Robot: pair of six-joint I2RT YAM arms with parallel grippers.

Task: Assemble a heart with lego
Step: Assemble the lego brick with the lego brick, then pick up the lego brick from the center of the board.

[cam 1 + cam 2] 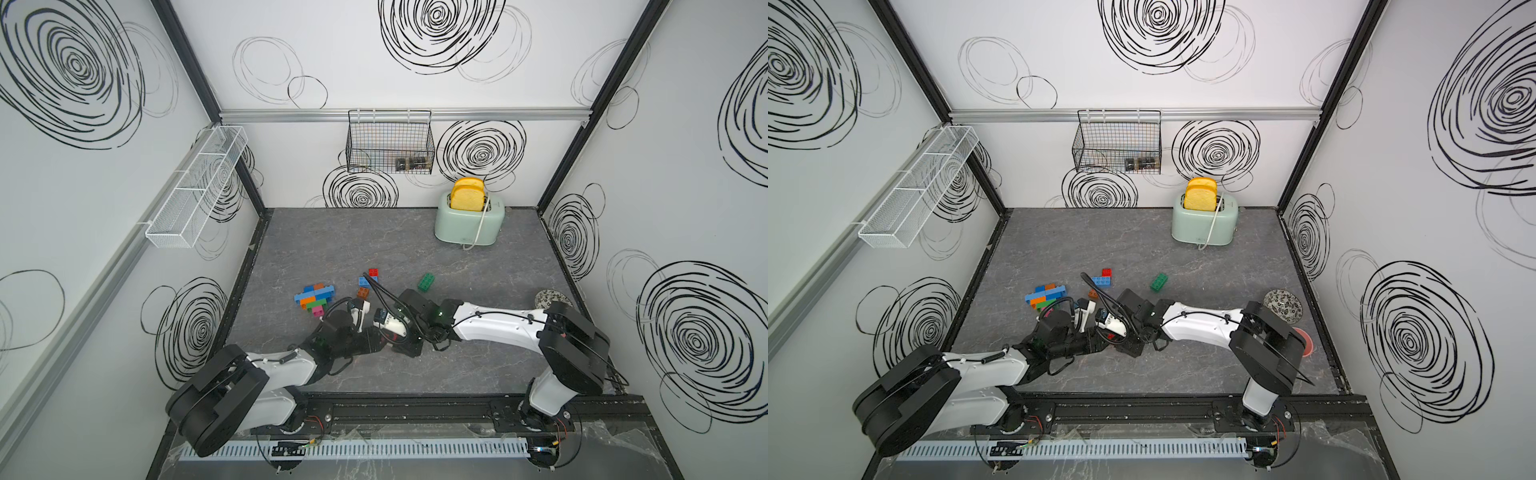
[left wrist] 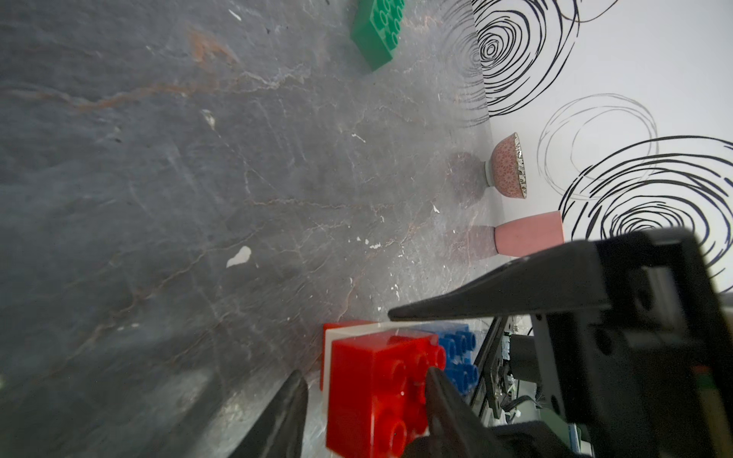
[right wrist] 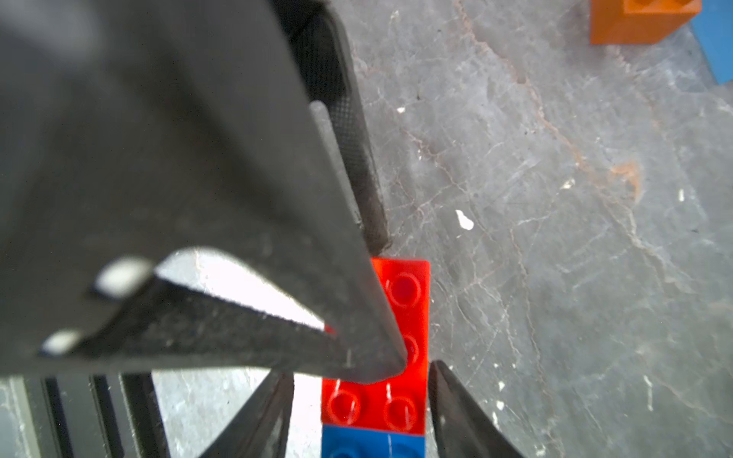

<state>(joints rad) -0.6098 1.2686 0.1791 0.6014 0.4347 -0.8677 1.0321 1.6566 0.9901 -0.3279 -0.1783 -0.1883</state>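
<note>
Red brick (image 3: 412,301), 4 o'clock of pile (image 1: 314,298)
Plain only in wrist views: right gripper (image 3: 361,368) open astride it; left gripper (image 2: 367,370) grip unclear.

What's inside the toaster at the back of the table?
Two yellow bread slices stand in the toaster, with their tops sticking up out of it. Their lower parts are hidden inside its body.

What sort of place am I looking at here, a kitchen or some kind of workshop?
Most likely a robot test booth, not a home: swirl-patterned walls box in a grey table, the left arm and right arm sit on a front rail, and the toaster looks like a prop.
</note>
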